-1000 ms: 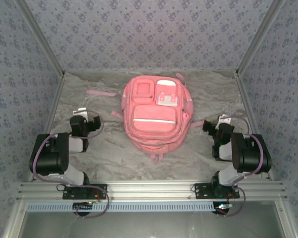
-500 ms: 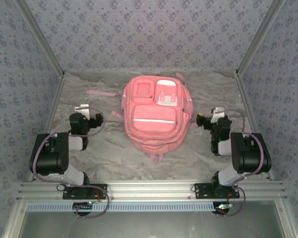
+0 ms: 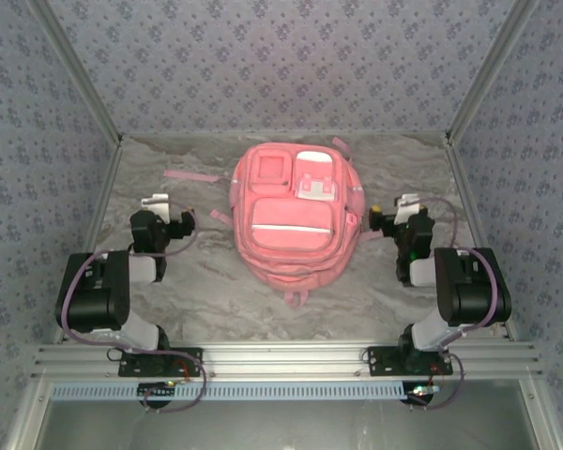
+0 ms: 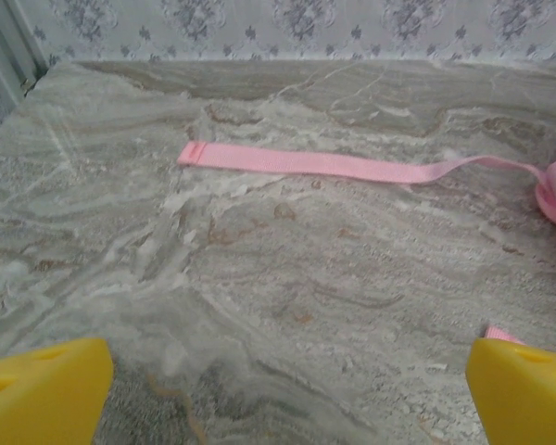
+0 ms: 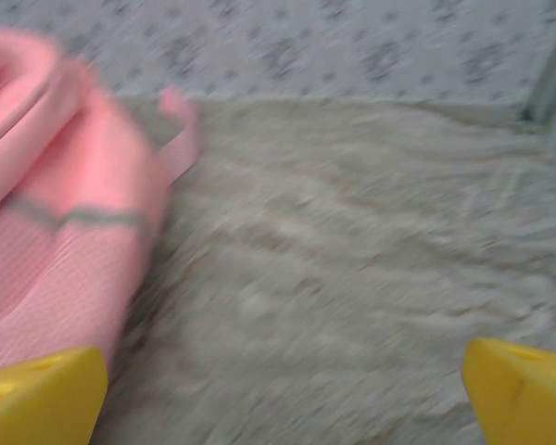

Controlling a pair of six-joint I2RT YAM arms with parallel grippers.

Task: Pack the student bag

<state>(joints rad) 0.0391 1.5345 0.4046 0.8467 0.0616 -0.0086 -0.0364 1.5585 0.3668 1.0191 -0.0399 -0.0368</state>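
Blur smears the student bag [image 5: 46, 232] by the spread right fingers [image 5: 524, 389]; left fingers [image 4: 42, 389] spread too, empty.

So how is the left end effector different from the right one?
The left end effector sits apart from the soft pink fabric backpack; the right end effector is close beside it. The left one faces a flat pink strap on the marbled table; the right one faces the backpack's side. Both are open, yellow-tipped, empty.
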